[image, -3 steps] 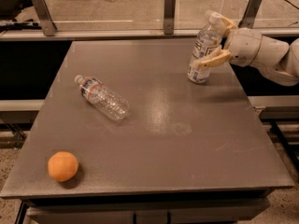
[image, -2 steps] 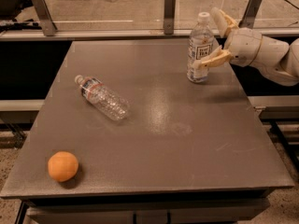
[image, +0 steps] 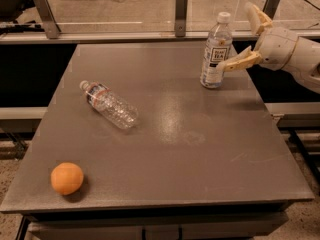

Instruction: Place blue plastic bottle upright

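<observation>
Dim warm light, soft glare on table (image: 186, 130) centre, end effector (image: 234, 38) brightly lit at far right

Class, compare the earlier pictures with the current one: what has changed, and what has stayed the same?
The blue plastic bottle, tilted a second ago, now stands upright at the far right of the table. The gripper, just right of it, has stayed open and drawn back, apparently having let go. The clear ribbed bottle lying on its side and the orange stayed put.
</observation>
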`<state>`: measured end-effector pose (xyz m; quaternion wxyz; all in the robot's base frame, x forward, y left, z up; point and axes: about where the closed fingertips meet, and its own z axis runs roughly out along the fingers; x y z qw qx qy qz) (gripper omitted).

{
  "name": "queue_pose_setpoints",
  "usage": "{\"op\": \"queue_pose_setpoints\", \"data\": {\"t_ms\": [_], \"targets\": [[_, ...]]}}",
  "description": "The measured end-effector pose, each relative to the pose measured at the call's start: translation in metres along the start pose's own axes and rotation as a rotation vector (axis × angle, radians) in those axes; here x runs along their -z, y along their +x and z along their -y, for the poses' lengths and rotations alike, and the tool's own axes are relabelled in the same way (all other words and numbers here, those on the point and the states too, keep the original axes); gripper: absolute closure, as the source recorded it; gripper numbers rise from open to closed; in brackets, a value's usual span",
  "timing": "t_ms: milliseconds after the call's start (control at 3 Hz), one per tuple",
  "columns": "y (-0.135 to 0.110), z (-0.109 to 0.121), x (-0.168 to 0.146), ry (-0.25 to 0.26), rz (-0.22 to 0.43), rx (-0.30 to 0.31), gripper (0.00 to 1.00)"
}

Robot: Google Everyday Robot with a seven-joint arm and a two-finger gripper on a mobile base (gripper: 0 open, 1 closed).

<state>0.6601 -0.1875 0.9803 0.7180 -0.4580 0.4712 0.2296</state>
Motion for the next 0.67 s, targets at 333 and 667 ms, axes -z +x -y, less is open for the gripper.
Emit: {"op": "queue_pose_setpoints", "data": {"t_ms": [333,667], "targets": [[-0.0104,0.0201,0.0321,0.083,-0.034,0.041,0.00],[-0.0105,0.0201,0.0320,0.083,-0.034,0.041,0.00]]}}
